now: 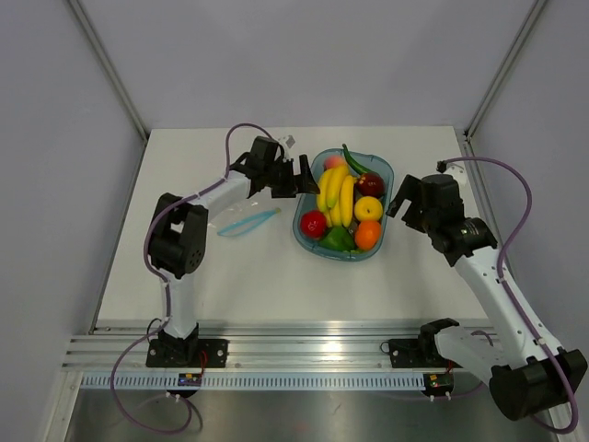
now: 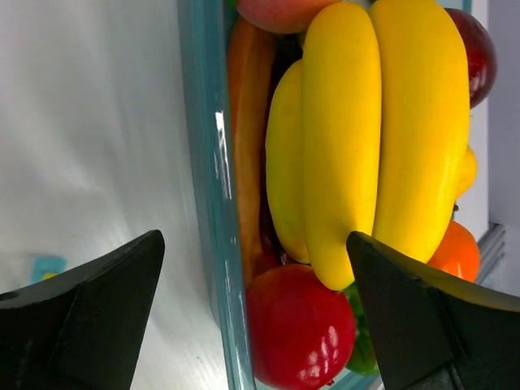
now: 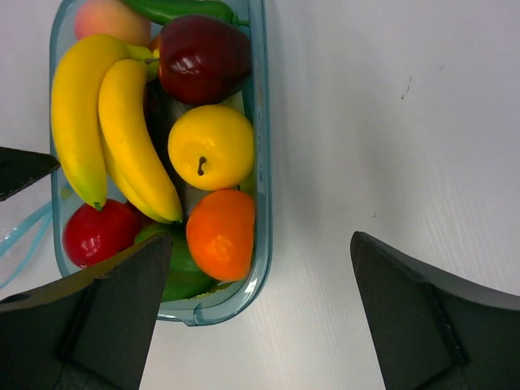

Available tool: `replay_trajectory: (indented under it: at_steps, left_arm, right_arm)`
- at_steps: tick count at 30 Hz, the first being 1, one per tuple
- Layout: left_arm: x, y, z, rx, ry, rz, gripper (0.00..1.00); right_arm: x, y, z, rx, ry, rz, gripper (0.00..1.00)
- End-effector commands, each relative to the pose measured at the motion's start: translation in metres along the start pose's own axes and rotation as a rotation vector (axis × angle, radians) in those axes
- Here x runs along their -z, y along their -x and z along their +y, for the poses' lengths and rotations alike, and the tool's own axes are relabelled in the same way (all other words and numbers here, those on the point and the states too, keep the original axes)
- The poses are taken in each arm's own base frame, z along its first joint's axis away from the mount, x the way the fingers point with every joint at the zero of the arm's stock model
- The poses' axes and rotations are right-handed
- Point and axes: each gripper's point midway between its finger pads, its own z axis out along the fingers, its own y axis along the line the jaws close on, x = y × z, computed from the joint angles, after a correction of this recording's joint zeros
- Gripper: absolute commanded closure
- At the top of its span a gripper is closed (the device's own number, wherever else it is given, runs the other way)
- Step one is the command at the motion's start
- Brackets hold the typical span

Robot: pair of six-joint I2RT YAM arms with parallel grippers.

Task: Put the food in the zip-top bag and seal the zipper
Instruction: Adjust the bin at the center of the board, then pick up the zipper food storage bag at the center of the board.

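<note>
The red fruit, yellow fruit and orange fruit lie in a blue-tinted tray. The zip-top bag lies flat left of the tray, its light blue zipper showing. My left gripper is open and empty over the tray's left rim, with the red fruit between its fingers in the left wrist view. My right gripper is open and empty just right of the tray. The right wrist view shows the yellow fruit, orange fruit and red fruit.
The tray also holds bananas, a dark red apple, a peach, a green pepper and a green chili. Grey walls enclose the white table on three sides.
</note>
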Motion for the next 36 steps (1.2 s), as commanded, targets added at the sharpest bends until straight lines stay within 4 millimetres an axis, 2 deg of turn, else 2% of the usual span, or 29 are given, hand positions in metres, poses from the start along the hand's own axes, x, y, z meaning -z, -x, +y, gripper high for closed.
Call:
replay_trajectory:
  at_steps: [1, 5, 6, 9, 12, 15, 16, 18, 19, 20, 21, 22, 23, 24, 25, 27, 28, 30, 31, 32, 34, 36]
  left_arm:
    - [-0.005, 0.005, -0.048, -0.021, -0.194, -0.014, 0.01]
    - [-0.016, -0.009, -0.084, -0.049, -0.268, -0.002, 0.01]
    - [-0.021, -0.013, -0.099, -0.065, -0.29, 0.008, 0.01]
    - [-0.034, -0.022, -0.12, -0.076, -0.32, 0.039, 0.01]
    - [-0.037, -0.027, -0.125, -0.075, -0.332, 0.058, 0.01]
    - [-0.027, -0.032, -0.121, -0.098, -0.314, 0.072, 0.01]
    - [-0.018, -0.028, -0.121, -0.117, -0.291, 0.051, 0.01]
    - [-0.005, -0.028, -0.109, -0.167, -0.232, 0.045, 0.01]
    - [0.008, -0.018, -0.105, -0.197, -0.181, -0.001, 0.01]
    - [0.016, -0.024, -0.09, -0.237, -0.115, 0.02, 0.01]
    - [0.024, -0.02, -0.079, -0.262, -0.065, 0.006, 0.01]
    - [0.03, -0.012, -0.059, -0.289, 0.051, -0.028, 0.01]
    - [0.048, -0.012, -0.045, -0.355, 0.138, -0.017, 0.01]
    - [0.055, -0.014, -0.028, -0.39, 0.222, -0.012, 0.01]
    - [0.068, -0.003, 0.0, -0.425, 0.394, -0.052, 0.01]
    - [0.086, -0.013, 0.034, -0.518, 0.562, 0.018, 0.06]
    - [0.099, -0.012, 0.055, -0.552, 0.693, 0.029, 0.07]
    - [0.11, -0.027, 0.08, -0.653, 0.836, 0.111, 0.08]
    - [0.122, -0.024, 0.092, -0.694, 0.948, 0.108, 0.08]
    - [0.126, -0.024, 0.097, -0.741, 0.993, 0.116, 0.09]
    - [0.132, -0.036, 0.109, -0.812, 1.086, 0.15, 0.1]
    - [0.13, -0.039, 0.11, -0.871, 1.1, 0.146, 0.1]
  right_arm:
    - [0.018, 0.02, -0.004, -0.03, -0.002, -0.1, 0.0]
    - [0.024, 0.026, -0.003, -0.037, 0.003, -0.115, 0.01]
    - [0.023, 0.025, -0.002, -0.036, 0.003, -0.109, 0.01]
    - [0.021, 0.023, -0.001, -0.036, 0.005, -0.092, 0.0]
    - [0.021, 0.018, -0.004, -0.031, -0.007, -0.079, 0.01]
    - [0.022, 0.015, -0.006, -0.025, -0.002, -0.077, 0.01]
    - [0.021, 0.012, -0.007, -0.021, -0.004, -0.067, 0.01]
    - [0.02, 0.01, -0.004, -0.023, 0.01, -0.058, 0.01]
    - [0.018, 0.007, -0.004, -0.022, 0.014, -0.05, 0.0]
    - [0.017, 0.007, -0.002, -0.024, 0.021, -0.049, 0.01]
    - [0.016, 0.005, 0.0, -0.022, 0.03, -0.038, 0.01]
    - [0.015, 0.004, 0.001, -0.021, 0.035, -0.034, 0.01]
    - [0.014, 0.006, 0.002, -0.022, 0.04, -0.038, 0.01]
    - [0.013, 0.004, 0.003, -0.018, 0.041, -0.032, 0.0]
    - [0.013, 0.005, 0.004, -0.018, 0.045, -0.035, 0.01]
    - [0.011, 0.005, 0.007, -0.019, 0.057, -0.034, 0.01]
    - [0.01, 0.004, 0.007, -0.018, 0.061, -0.029, 0.01]
    - [0.006, 0.004, 0.011, -0.022, 0.072, -0.026, 0.01]
    - [0.005, 0.004, 0.013, -0.022, 0.078, -0.023, 0.01]
    - [0.003, 0.004, 0.014, -0.024, 0.082, -0.022, 0.0]
    - [0.0, 0.001, 0.016, -0.024, 0.082, -0.007, 0.01]
    - [-0.002, -0.001, 0.016, -0.022, 0.08, 0.001, 0.01]
